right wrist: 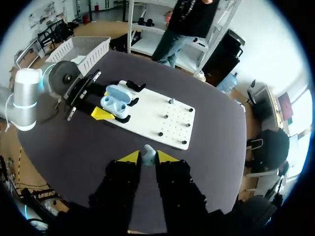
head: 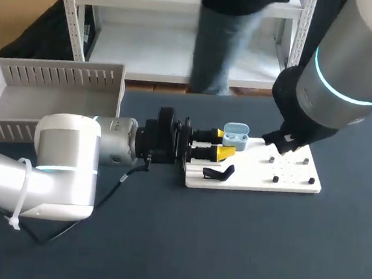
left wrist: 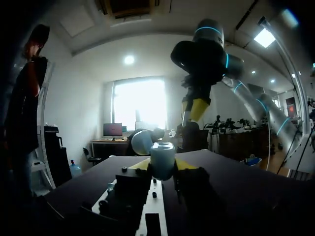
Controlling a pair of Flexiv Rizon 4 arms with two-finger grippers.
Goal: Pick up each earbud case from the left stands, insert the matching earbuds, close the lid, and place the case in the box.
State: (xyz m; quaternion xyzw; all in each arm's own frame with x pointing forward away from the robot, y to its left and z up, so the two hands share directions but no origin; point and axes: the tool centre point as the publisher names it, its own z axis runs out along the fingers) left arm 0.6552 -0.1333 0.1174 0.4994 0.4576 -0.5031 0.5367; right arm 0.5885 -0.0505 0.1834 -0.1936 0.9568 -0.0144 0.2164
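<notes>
Left gripper (left wrist: 164, 166) clamps the open case (left wrist: 162, 158) over the board (right wrist: 162, 118); right gripper (right wrist: 148, 157) pinches an earbud (right wrist: 148, 153), high above the table (head: 162, 243).

No lettering, number, label or sign can be read on the earbud case (head: 235, 135), the white board (head: 291, 184), the box (head: 60, 73) or the desk (head: 175, 245).

The board (head: 289, 170) lies on the counter (head: 227, 250), right of centre. The box (head: 52, 79) sits at the far left. The earbud case (head: 235, 136) is held above the board's far-left corner, gripped between the fingers of the left pincer (head: 223, 145), which comes in from the left. Near it, on the board's near-left corner, lies a stand (head: 217, 174). The right pincer (right wrist: 143, 156) hangs above the board's right part, an earbud (right wrist: 148, 153) held between its tips.
</notes>
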